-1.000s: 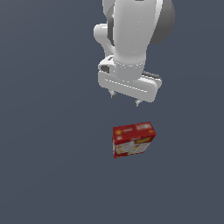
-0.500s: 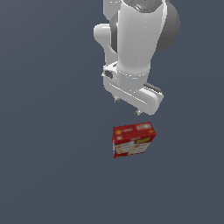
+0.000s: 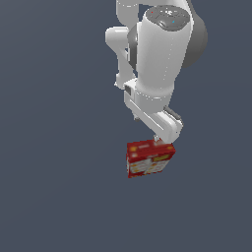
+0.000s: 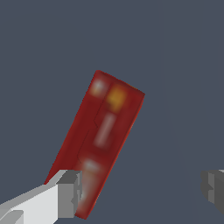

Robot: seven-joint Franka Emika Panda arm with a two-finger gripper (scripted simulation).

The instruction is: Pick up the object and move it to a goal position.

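The object (image 3: 149, 158) is a small red carton with white and yellow-orange print, lying on the dark grey floor. In the wrist view the object (image 4: 101, 138) shows its long red top face, tilted across the picture. My gripper (image 3: 159, 138) hangs just above the carton's far right end in the exterior view. The gripper (image 4: 140, 189) is open: one finger (image 4: 68, 193) overlaps the carton's near end and the other finger (image 4: 214, 185) stands well off to its side. Part of the carton and dark floor show between the fingers.
The white arm (image 3: 160, 64) rises above the carton toward the top of the exterior view. Flat dark grey floor (image 3: 59, 187) surrounds the carton on every side.
The arm has come down toward the carton and the hand has turned about its axis. The carton has not moved.
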